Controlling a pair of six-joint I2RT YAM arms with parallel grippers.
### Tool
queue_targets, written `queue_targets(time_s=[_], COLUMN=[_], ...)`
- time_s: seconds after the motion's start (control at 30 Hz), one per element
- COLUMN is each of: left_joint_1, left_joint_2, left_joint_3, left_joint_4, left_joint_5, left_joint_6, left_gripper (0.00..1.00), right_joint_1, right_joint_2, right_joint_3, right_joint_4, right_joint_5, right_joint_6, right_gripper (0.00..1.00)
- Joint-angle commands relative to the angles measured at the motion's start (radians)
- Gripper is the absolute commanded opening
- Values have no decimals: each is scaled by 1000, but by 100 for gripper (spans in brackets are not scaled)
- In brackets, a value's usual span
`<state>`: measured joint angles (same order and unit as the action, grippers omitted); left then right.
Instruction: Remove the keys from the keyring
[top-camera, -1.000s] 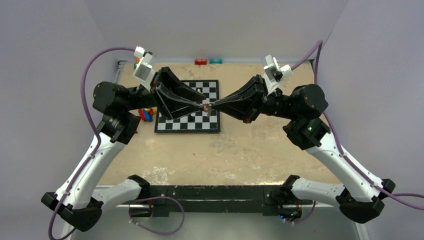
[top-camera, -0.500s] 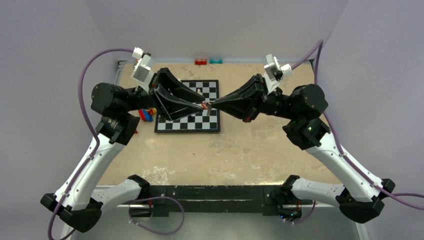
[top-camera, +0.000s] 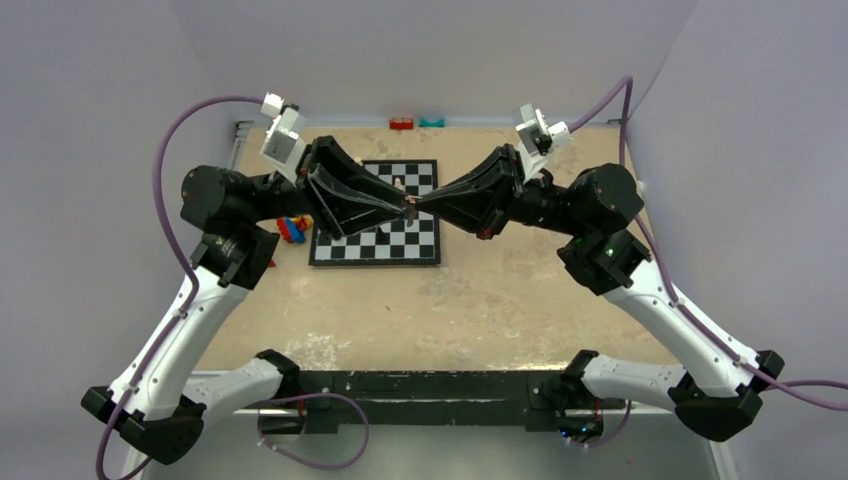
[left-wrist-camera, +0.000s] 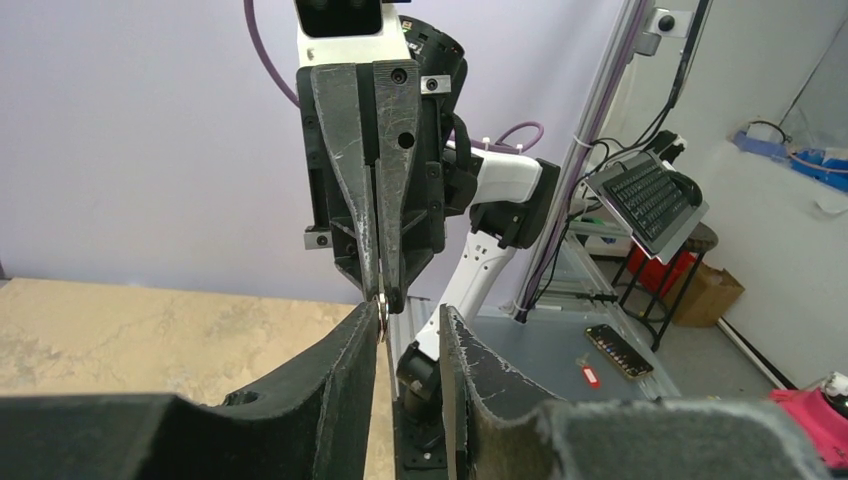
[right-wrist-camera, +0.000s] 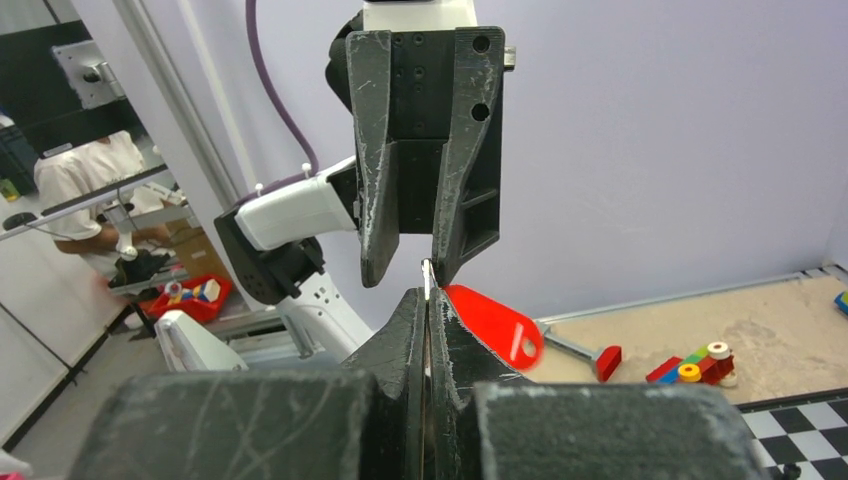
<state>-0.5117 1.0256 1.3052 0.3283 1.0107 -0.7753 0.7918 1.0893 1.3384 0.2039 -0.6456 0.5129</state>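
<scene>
My two grippers meet tip to tip above the chessboard (top-camera: 375, 245). My right gripper (top-camera: 419, 203) is shut on the thin metal keyring (right-wrist-camera: 427, 270), whose edge sticks up from its tips (right-wrist-camera: 427, 296). A red key tag (right-wrist-camera: 495, 320) hangs from the ring on the right side. My left gripper (top-camera: 404, 206) is open, its jaws standing on either side of the ring. In the left wrist view, the left gripper (left-wrist-camera: 408, 315) has its left finger (left-wrist-camera: 345, 380) touching the ring (left-wrist-camera: 383, 308). A grey key hangs from the ring.
Coloured toy blocks (top-camera: 292, 228) lie left of the chessboard, with a small metal shaft with a red head (right-wrist-camera: 585, 352) beside them. A red block (top-camera: 402, 123) and a teal block (top-camera: 432, 122) sit at the table's back edge.
The meeting point of the two grippers has shifted slightly left and back. The right wrist has moved slightly left with the ring. The left jaws stay open.
</scene>
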Motion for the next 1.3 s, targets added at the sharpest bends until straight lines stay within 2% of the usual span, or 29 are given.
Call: queue_targets(time_s=[0.0,0.2,0.43,0.7,1.27], left_joint_1=[-4,-3,-3,-2,-4], left_joint_2=[2,0,-5,-4,11], left_joint_3=[38,39,43,52,52], left_joint_4=[36,8,-24,-30,18], left_joint_5=[-8,-15,-36,-50,-36], left_joint_6=[-3,17,37,42,2], left_gripper=[32,27,34,24,21], right_joint_1=[-2,-2,-2,-2,-2], right_joint_2=[0,-7,-22,-35,-13], right_joint_3=[26,25,14,2,5], right_joint_4=[51,54,52,49,78], right_joint_5=[21,21,20,20,11], right_joint_6=[7,7,3,-2,12], right_gripper=[0,0,0,0,0])
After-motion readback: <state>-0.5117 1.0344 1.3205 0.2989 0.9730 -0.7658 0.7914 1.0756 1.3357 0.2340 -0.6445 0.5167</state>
